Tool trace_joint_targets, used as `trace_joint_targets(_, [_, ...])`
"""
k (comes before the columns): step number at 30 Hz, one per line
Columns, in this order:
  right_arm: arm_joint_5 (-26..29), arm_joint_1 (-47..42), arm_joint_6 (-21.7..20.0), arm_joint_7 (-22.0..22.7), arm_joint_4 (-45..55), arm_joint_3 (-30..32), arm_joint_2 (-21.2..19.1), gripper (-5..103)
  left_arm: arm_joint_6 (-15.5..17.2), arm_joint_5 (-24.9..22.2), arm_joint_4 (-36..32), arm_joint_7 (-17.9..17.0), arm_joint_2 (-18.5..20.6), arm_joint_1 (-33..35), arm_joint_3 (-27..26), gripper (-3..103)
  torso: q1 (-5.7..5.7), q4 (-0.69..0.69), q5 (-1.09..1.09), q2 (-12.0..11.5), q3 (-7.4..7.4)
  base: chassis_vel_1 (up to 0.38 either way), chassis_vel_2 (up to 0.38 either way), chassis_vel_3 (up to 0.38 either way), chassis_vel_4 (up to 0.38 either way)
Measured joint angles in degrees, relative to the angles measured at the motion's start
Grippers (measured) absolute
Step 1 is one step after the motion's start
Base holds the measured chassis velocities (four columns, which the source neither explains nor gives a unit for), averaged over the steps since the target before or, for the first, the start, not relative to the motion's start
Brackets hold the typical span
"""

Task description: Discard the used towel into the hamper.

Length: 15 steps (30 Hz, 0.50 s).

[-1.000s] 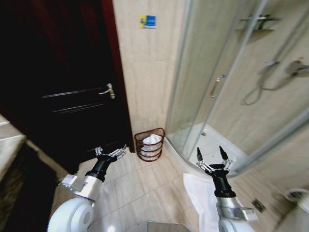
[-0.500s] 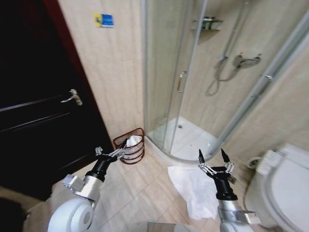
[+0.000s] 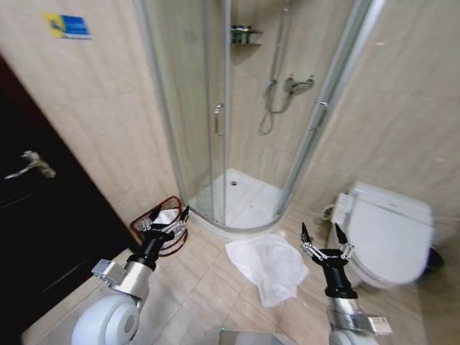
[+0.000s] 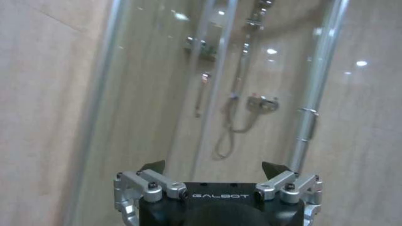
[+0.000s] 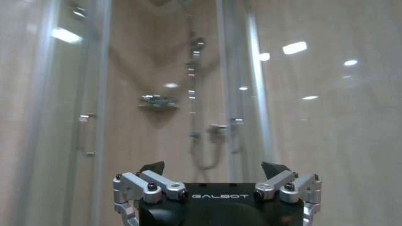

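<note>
The used towel (image 3: 267,264) lay crumpled on the tiled floor between the shower stall (image 3: 237,194) and the toilet (image 3: 388,230); the hamper (image 3: 159,228) sat by the wall near the door, something white already in it; both grippers, left (image 3: 167,222) and right (image 3: 324,241), hung in the air with fingers spread, holding nothing. Towel looked soft, light and floppy; I'd pinch a raised fold near the middle so it doesn't drag.
</note>
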Motion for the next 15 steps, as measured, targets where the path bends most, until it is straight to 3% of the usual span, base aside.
trace_joint_targets(15, [-0.03, 0.03, -1.87, 2.63, 0.47, 0.20, -0.67, 100, 0.00, 0.00, 0.00, 0.00, 0.00, 0.00, 0.00, 100, 0.00, 0.00, 0.00, 0.00, 0.00, -0.124, -0.127, -0.127, -0.129])
